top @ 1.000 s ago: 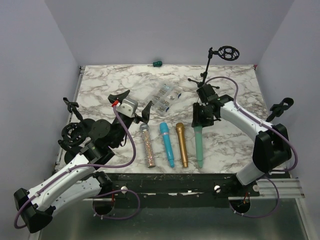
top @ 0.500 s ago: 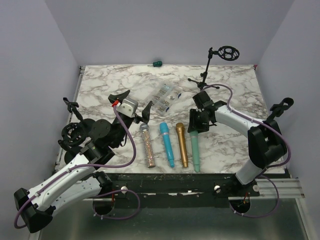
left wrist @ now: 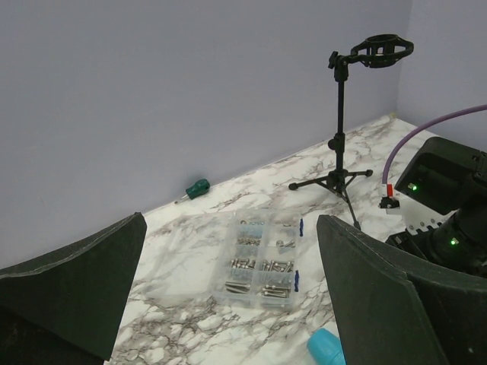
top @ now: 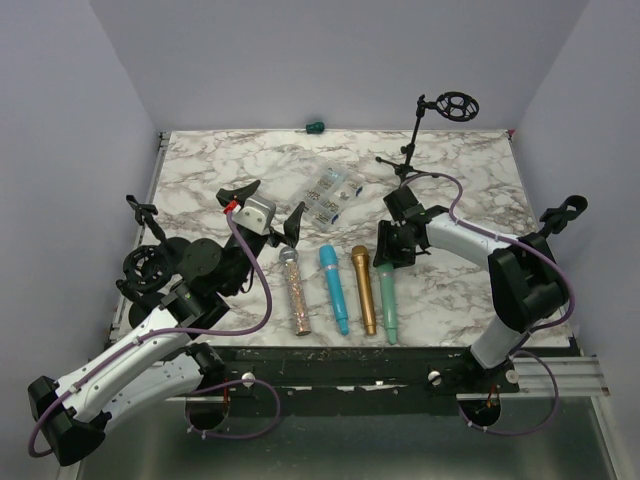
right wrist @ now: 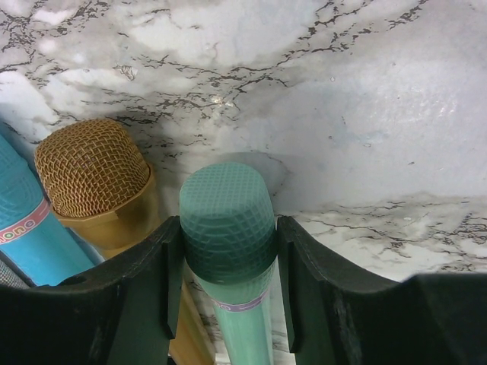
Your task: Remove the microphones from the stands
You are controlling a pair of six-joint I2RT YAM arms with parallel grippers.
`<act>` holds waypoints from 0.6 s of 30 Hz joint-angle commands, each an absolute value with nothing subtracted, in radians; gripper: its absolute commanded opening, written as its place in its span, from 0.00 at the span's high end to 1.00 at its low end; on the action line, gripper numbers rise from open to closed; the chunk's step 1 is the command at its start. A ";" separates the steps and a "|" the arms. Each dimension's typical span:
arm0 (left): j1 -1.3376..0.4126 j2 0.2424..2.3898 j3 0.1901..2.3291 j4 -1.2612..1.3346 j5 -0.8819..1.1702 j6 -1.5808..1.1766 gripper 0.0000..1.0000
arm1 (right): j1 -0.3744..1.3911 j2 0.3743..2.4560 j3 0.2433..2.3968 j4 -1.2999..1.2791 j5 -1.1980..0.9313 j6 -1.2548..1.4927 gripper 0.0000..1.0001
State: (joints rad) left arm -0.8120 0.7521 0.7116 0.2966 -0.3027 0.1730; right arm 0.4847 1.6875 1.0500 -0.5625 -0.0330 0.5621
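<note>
- The green microphone [top: 386, 300] is off its stand [top: 415, 130]. It lies lengthwise at the right end of a row of microphones on the near part of the surface [top: 200, 170], with its head pointing far and its tail near.
- The stand's ring holder is empty. It stands upright at the far right, well apart from the microphone.
- The right gripper [top: 390, 255] is closed round the microphone's head. The right wrist view shows a finger pressed to each side of the mesh cap, so the head sits squarely between the jaws.
- Whether the head rests on the marble or hangs just above it I cannot tell. The tail looks to be down.
- Judged from this, the lifting-off is done and the step in hand is setting down. The next move calls for parting the jaws just enough to free the head, then pulling straight up and away without rolling the microphone.
- The gold microphone [top: 363, 290] lies just beside it on the left, close enough that the left finger could nudge it.
- Further left lie a blue microphone [top: 334, 290] and a glittery one [top: 296, 295].
- The left gripper [top: 266, 207] is spread wide and holds nothing. It is parked left of the row and faces a clear parts box [left wrist: 259, 258].
</note>
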 commanded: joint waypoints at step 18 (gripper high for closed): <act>-0.815 0.737 0.744 0.282 -0.282 0.160 0.02 | 0.492 1.691 1.058 -0.544 0.031 0.576 0.54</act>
